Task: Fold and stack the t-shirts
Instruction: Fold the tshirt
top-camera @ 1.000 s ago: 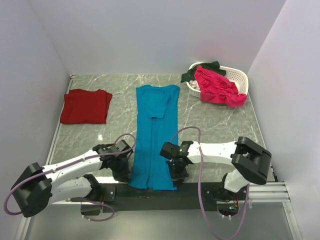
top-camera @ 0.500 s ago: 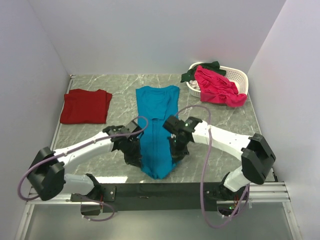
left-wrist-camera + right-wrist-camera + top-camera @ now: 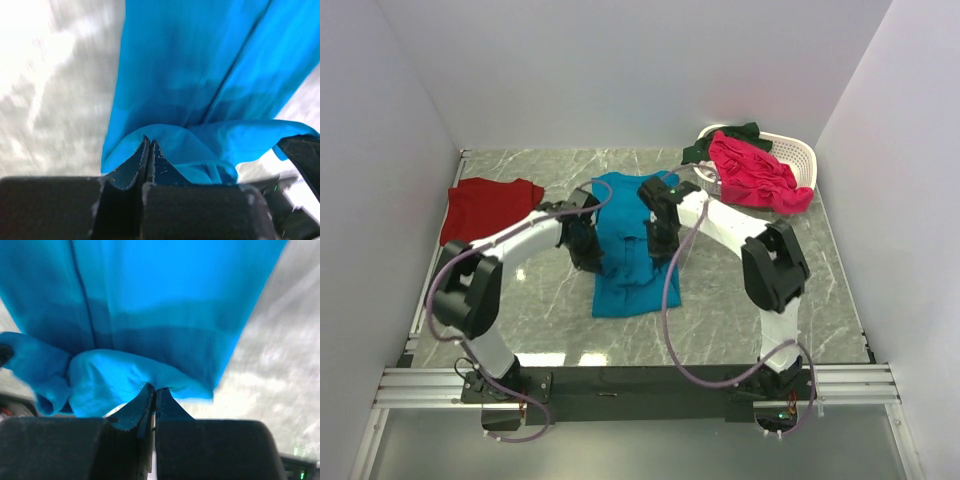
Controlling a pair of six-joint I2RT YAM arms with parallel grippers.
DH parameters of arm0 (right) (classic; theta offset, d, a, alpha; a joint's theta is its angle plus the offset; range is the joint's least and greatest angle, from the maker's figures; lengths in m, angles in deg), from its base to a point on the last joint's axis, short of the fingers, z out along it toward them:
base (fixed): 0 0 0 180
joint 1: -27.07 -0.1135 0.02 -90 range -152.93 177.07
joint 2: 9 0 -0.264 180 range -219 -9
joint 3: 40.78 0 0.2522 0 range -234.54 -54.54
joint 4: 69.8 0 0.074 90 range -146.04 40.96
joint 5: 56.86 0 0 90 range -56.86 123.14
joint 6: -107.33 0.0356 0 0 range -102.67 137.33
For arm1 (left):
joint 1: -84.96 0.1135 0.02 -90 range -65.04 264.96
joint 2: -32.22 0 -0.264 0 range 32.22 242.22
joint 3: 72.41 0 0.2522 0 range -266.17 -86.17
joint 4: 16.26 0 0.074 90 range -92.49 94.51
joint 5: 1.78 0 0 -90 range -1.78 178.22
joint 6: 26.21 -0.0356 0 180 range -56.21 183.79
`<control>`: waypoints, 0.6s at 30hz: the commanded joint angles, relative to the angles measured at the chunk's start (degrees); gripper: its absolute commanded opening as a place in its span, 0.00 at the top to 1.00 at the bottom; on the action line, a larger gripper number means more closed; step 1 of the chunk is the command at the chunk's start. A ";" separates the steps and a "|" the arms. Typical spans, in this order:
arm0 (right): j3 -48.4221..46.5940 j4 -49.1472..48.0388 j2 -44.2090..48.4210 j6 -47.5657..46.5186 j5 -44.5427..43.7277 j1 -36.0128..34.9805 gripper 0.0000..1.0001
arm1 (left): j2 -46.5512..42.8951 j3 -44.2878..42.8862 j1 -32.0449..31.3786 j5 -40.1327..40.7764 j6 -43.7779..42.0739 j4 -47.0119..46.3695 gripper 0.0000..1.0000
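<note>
The teal-blue t-shirt [image 3: 623, 262] lies in the middle of the table, its near half doubled over toward the far half. My left gripper [image 3: 586, 243] is shut on the shirt's hem at its left side; the hem cloth [image 3: 175, 150] bunches at the fingertips [image 3: 150, 150] in the left wrist view. My right gripper [image 3: 658, 238] is shut on the hem at the right side, with cloth [image 3: 110, 380] pinched at the fingertips [image 3: 154, 392]. A dark red t-shirt [image 3: 490, 210] lies folded at the far left. A bright pink shirt [image 3: 755, 172] and a dark green one [image 3: 705, 148] hang over the basket.
A white slatted basket [image 3: 790, 152] stands at the back right corner. Grey walls close the table at the left, back and right. A black rail [image 3: 640, 385] runs along the near edge.
Both grippers have carried the teal-blue shirt's near hem away from the front edge toward the collar, folding the shirt over itself. The arms have stretched out far across the table.
</note>
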 commanded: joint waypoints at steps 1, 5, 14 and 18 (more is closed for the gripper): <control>-9.68 1.08 -4.71 -4.21 -2.56 3.03 1.00 | 3.83 -7.60 2.99 3.67 -4.09 -2.62 1.00; -18.30 3.71 -11.38 -5.62 -4.14 5.58 1.00 | 8.33 -13.33 6.25 3.94 -5.51 -2.97 1.00; -22.54 4.51 -15.01 -6.33 -3.71 10.59 1.00 | 14.40 -19.23 9.59 1.74 -6.74 -4.55 1.00; -22.88 4.77 -16.06 -6.59 -3.44 11.30 1.00 | 16.24 -19.93 10.38 -0.02 -7.79 -5.61 1.00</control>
